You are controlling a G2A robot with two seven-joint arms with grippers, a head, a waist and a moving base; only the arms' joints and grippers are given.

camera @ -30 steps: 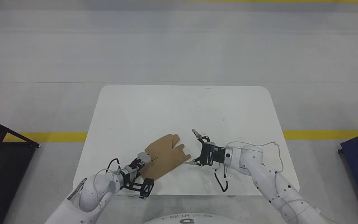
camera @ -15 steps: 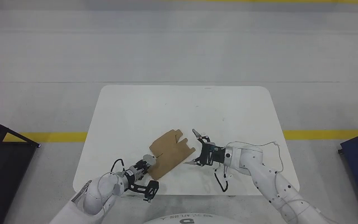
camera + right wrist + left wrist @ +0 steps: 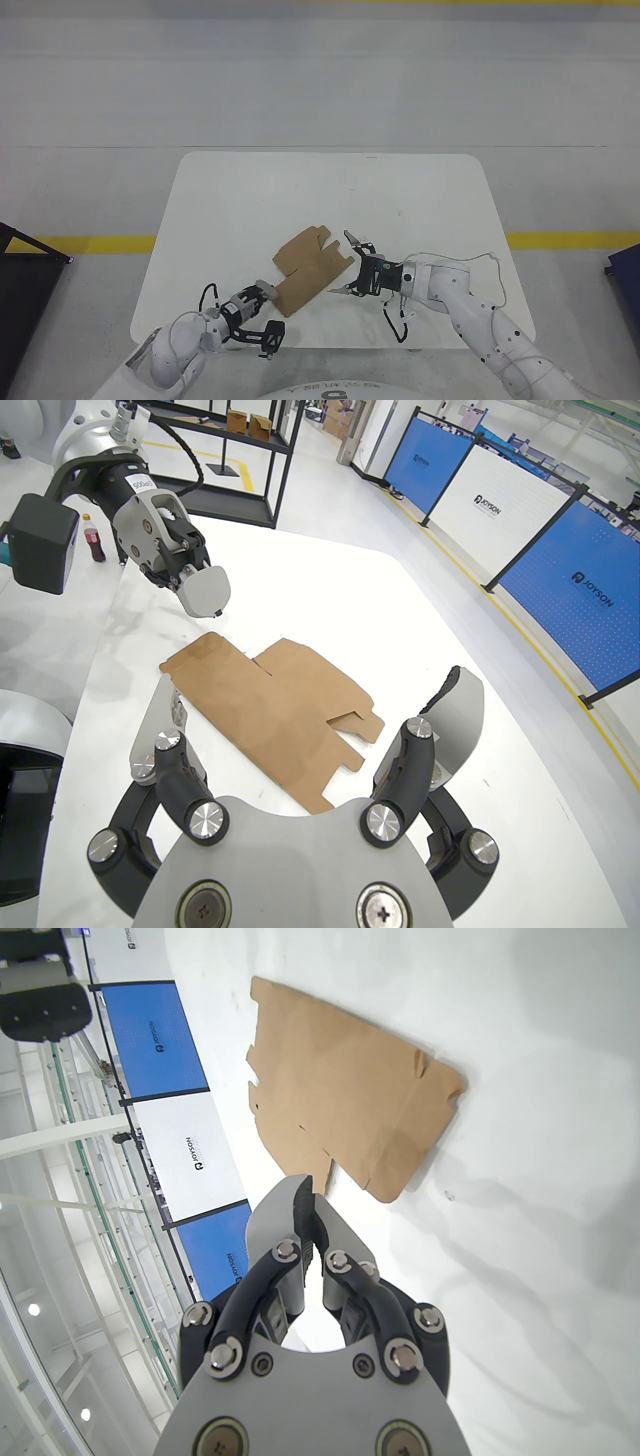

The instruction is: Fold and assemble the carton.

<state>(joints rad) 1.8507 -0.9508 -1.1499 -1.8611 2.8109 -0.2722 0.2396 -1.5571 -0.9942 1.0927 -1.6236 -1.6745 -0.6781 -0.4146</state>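
Note:
A flat, unfolded brown carton point(image 3: 313, 266) point(image 3: 345, 1103) point(image 3: 270, 700) lies on the white table point(image 3: 330, 190), near its front edge. My left gripper point(image 3: 264, 291) point(image 3: 306, 1188) is shut and holds nothing. Its tips sit right at the carton's near-left corner. In the right wrist view the left gripper point(image 3: 215, 610) hovers just over that corner. My right gripper point(image 3: 347, 265) point(image 3: 310, 700) stands open at the carton's right end, one finger on each side of the notched flaps, low over the table.
The table's front edge point(image 3: 330, 346) runs close behind both grippers. A cable point(image 3: 400, 325) loops off the right arm onto the table. Off the table stand a black rack point(image 3: 240, 460), a drink bottle point(image 3: 93, 545) and blue and white panels point(image 3: 505, 505).
The carton has slid up and to the right, closer to the right gripper. The left gripper, over its corner before, now sits at its edge. The right arm has kept still.

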